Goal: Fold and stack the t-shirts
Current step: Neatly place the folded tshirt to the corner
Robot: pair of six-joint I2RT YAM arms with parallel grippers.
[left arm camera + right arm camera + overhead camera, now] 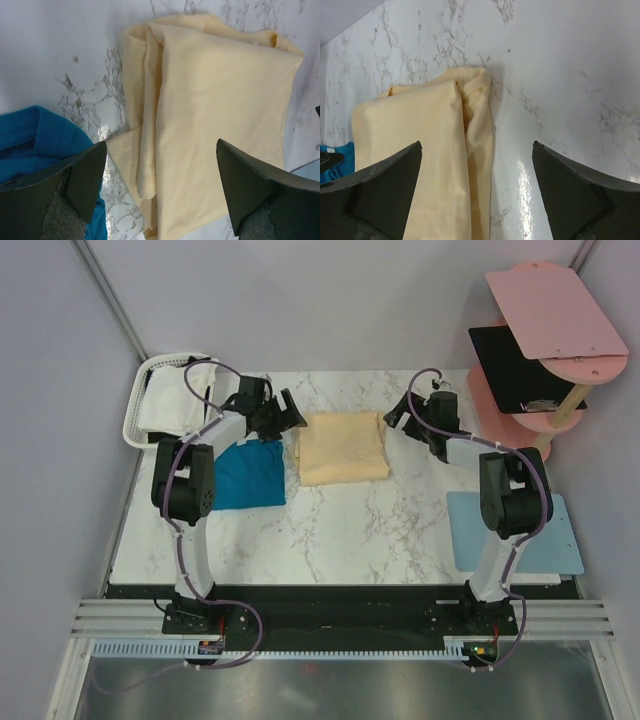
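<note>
the pale yellow-cream t-shirt [343, 447] lies folded into a compact rectangle in the upper middle of the bench [380, 530], its long axis running left to right in the overhead frame. it sits directly between the two arms. the left gripper [160, 150] hangs just off its upper-left corner and the right gripper [476, 145] just off its upper-right corner, both at the far end of the fold. each gripper has its jaws spread wide with nothing between them, and both wrist views look down past the fingers onto cream cloth and bare marble. the teal blue t-shirt [248, 475] lies to the lower left of the cream one, just beside it and partly under the left arm, so the left arm is clearly the nearer one to it. the white t-shirt [175, 400] is well off in the upper left, in the basket [135, 405]. the cream fold looks finished, and stacking would likely mean moving it leftward, along its long axis, toward the teal one.
</note>
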